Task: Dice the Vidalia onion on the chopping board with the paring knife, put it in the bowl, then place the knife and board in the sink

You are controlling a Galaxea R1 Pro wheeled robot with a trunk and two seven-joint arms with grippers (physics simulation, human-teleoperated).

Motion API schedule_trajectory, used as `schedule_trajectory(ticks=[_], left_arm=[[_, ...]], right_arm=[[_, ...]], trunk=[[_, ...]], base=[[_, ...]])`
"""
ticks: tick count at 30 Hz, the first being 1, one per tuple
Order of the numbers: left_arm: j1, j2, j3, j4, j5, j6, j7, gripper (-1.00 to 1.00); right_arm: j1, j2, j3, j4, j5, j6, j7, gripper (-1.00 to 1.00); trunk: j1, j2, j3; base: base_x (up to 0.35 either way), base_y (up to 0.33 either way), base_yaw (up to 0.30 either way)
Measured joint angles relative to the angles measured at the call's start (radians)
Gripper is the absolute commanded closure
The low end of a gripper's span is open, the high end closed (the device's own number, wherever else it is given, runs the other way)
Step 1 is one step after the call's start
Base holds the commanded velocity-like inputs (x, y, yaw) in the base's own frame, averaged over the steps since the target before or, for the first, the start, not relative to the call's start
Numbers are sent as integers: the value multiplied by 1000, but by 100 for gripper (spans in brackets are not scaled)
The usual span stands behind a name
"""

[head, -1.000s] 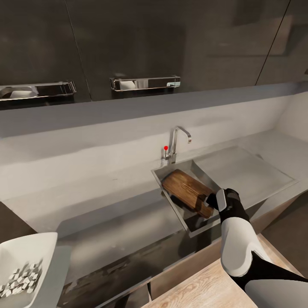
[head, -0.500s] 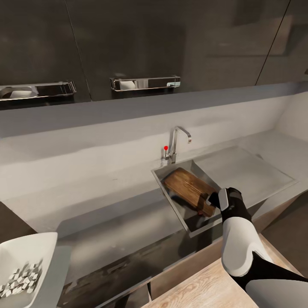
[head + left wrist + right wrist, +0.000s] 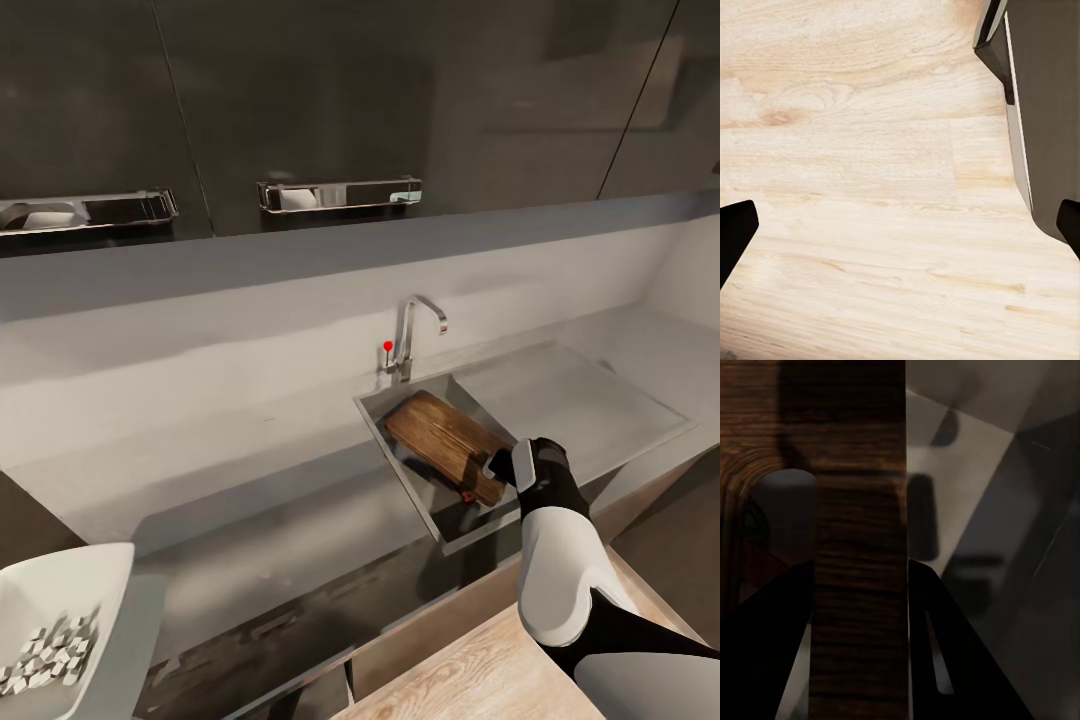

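Note:
The dark brown chopping board (image 3: 443, 438) lies tilted inside the steel sink (image 3: 392, 448), its far end toward the tap (image 3: 417, 330). My right gripper (image 3: 497, 468) is shut on the board's near, handle end. In the right wrist view the board (image 3: 859, 547) shows its flat face, with the strip beside its slot hole between the two black fingers (image 3: 960, 660). A small red-orange bit (image 3: 467, 495), perhaps the paring knife, shows under the board's near end. The white bowl (image 3: 95, 580) holds white onion dice (image 3: 50, 648) on the grey countertop (image 3: 250, 470). My left gripper (image 3: 900, 225) hangs open over pale wood floor.
The flat steel drainboard (image 3: 575, 400) lies to the right of the basin. A red knob (image 3: 388, 346) sits beside the tap. Dark wall cabinets with chrome handles (image 3: 338, 193) hang above the counter. Light wood flooring (image 3: 480, 670) is below my right arm.
The chopping board has shifted slightly right in the sink, with my right gripper still on it. The bowl and the view have not moved.

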Motion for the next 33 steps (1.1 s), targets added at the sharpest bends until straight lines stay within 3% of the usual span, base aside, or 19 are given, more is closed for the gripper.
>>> schedule_trajectory(ticks=[16, 20, 26, 33], left_arm=[[0, 0, 0, 0, 0, 0, 0, -100], [0, 0, 0, 0, 0, 0, 0, -100], [0, 0, 0, 0, 0, 0, 0, -100], [0, 0, 0, 0, 0, 0, 0, -100]], right_arm=[[0, 0, -1, 0, -8, 0, -2, 100], [0, 0, -2, 0, -21, 1, -30, 100], [0, 1, -2, 0, -120, 1, -96, 100], [0, 2, -1, 0, -143, 2, -102, 100]], trunk=[[0, 0, 0], [0, 0, 0], [0, 0, 0], [0, 0, 0]], base=[[0, 0, 0], [0, 0, 0], [0, 0, 0], [0, 0, 0]])
